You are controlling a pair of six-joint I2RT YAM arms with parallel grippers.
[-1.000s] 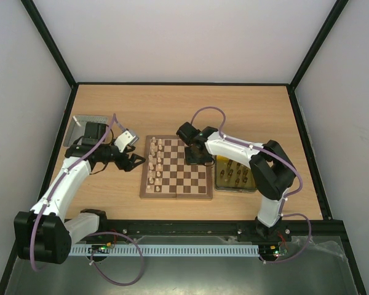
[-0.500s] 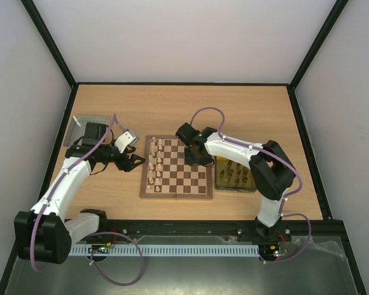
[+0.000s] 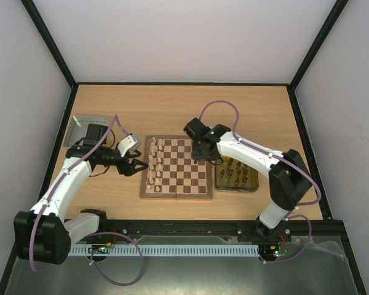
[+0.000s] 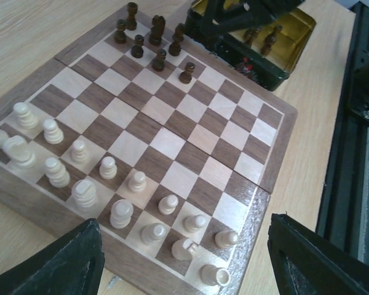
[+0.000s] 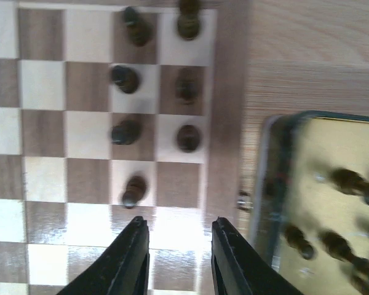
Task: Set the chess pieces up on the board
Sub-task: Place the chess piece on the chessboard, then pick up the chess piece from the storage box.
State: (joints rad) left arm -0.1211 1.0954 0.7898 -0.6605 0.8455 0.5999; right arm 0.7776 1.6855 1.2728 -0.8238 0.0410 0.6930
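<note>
R tool (image 5: 179, 228) over board (image 5: 43, 130), jaws apart

A pale wooden table (image 3: 252, 104) is seen in the middle, and thin grain lines are shown on it in the wrist views. It is closed in by three plain white walls: a back wall (image 3: 184, 37), a left wall (image 3: 18, 92) and a right wall (image 3: 350, 92). Where the walls meet, black bars (image 3: 49, 43) are set (one on each side), and a black edge (image 3: 184, 83) is run along the far rim of the table. A black rail (image 3: 184, 226) is fixed along the near side. Below it a white slotted strip (image 3: 172, 251) is laid over a grey metal floor (image 3: 320, 270). Everything is lit by soft, even light, and only faint shadows are cast
</note>
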